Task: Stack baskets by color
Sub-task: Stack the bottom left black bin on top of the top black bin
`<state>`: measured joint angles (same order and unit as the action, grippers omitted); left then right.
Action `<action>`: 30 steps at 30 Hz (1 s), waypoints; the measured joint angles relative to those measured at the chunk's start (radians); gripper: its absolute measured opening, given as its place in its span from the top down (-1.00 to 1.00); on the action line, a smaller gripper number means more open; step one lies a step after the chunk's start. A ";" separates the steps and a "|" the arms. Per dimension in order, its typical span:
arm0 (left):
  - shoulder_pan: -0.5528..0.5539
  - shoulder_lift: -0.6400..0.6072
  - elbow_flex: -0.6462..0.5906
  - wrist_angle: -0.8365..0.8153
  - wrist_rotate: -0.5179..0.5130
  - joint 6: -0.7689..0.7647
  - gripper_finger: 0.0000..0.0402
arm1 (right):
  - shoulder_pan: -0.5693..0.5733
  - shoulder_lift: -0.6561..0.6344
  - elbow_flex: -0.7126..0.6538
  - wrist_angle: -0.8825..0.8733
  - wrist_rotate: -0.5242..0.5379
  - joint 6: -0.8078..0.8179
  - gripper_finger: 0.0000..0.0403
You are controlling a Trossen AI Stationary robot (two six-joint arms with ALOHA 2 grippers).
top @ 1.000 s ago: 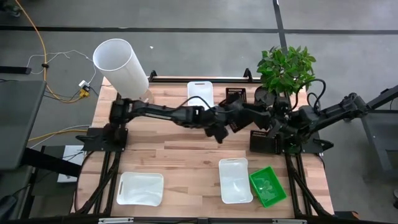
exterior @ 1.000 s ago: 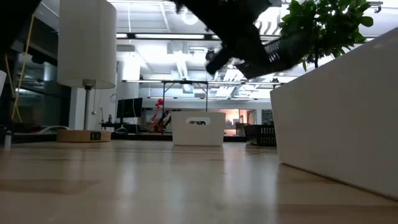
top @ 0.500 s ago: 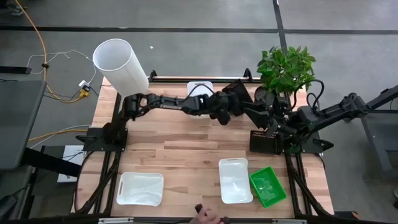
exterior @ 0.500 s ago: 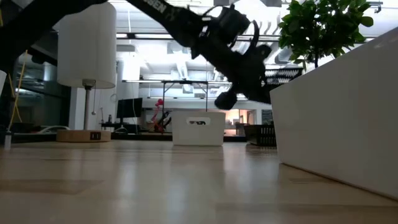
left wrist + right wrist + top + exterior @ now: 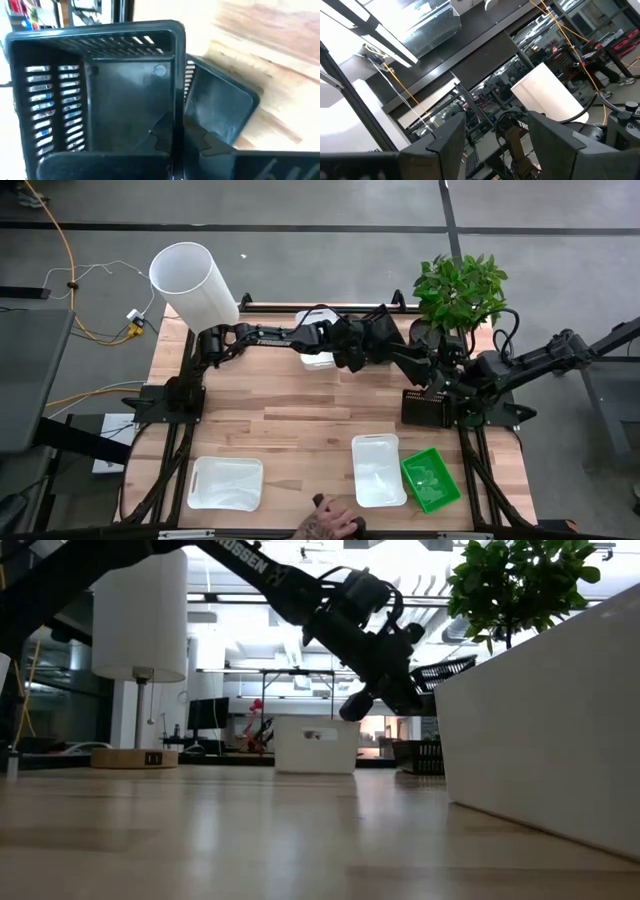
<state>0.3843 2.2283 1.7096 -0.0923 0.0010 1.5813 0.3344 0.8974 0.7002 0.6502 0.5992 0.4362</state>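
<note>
Since a second ago the left arm has swung from mid-table toward the far edge, carrying a black basket [image 5: 378,338] with it, and a person's hand [image 5: 322,526] has appeared at the near edge. The left gripper [image 5: 175,142] has its fingers pinched on the basket's wall, the basket held tilted in the air above a second black basket [image 5: 220,107] that lies just beyond the fingertips. Counted across the views: three black baskets, including one [image 5: 428,407] below the right arm; three white baskets, one [image 5: 318,361] at the far edge partly under the left arm, two near, [image 5: 226,482] and [image 5: 378,470]; and one green basket [image 5: 430,479] touching the right-hand near white one. The right gripper [image 5: 495,142] waits at the right side, fingers spread, holding nothing. Only the left wrist view shows the pinch on the wall; only the low view shows the held basket [image 5: 445,670] clear of the table.
</note>
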 joint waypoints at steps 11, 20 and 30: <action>0.019 0.007 -0.004 0.083 -0.010 -0.116 0.76 | 0.000 0.000 0.000 -0.003 0.000 0.000 0.00; 0.017 0.007 -0.004 0.089 -0.065 -0.164 0.45 | 0.000 0.000 0.000 -0.003 0.000 -0.009 0.00; 0.001 0.007 -0.004 0.104 -0.053 -0.169 0.23 | 0.000 0.000 0.000 -0.003 0.000 -0.011 0.00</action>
<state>0.3853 2.2349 1.7058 0.0116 -0.0524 1.4121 0.3344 0.8974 0.7002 0.6476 0.5991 0.4252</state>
